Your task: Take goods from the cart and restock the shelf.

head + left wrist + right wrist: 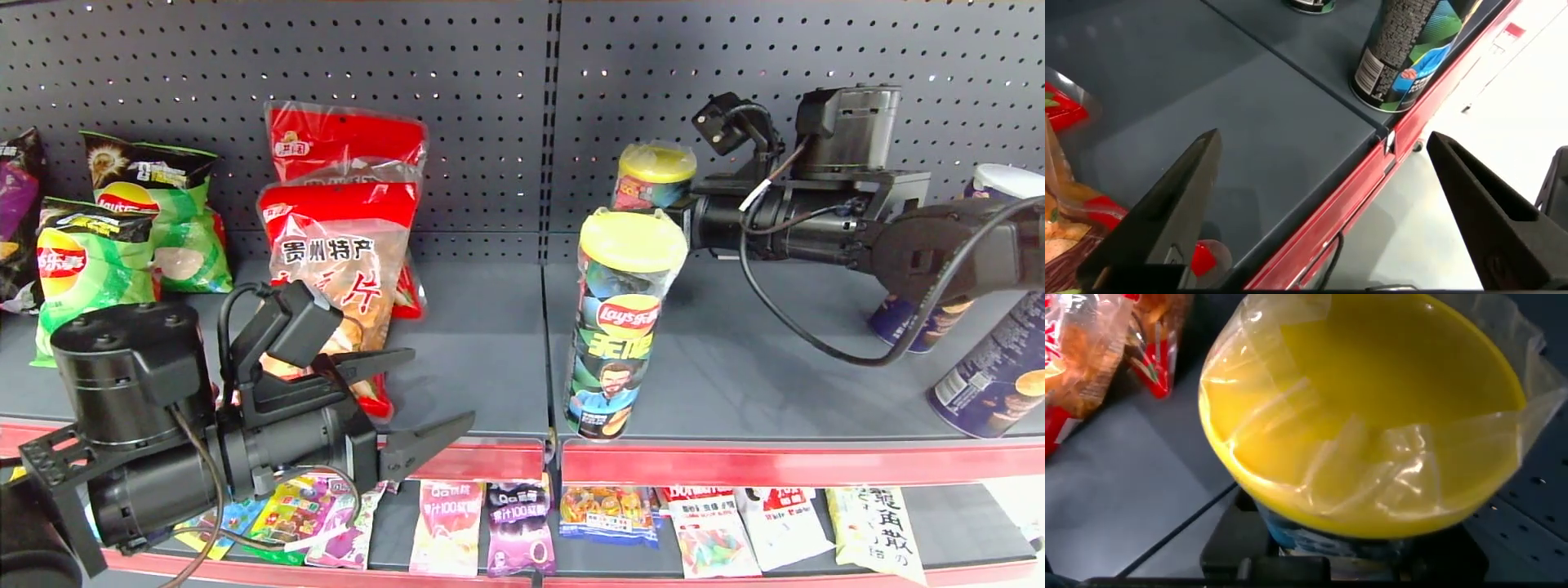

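The right end effector (679,216) grasps a chip can (655,167) upright, long axis vertical, yellow lid up; the left end effector (442,385) is released.

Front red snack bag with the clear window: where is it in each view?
Head view: front red snack bag, left of centre, behind the left gripper.
Left wrist view: clear crumpled corner beside a gripper finger.
Right wrist view, beyond the yellow can lid.
Shared landmark: dark grey shelf board.

Rear can (653,175), yellow lid, upright at shelf (482,343) back; front can (620,327), same kind, upright by shelf edge.
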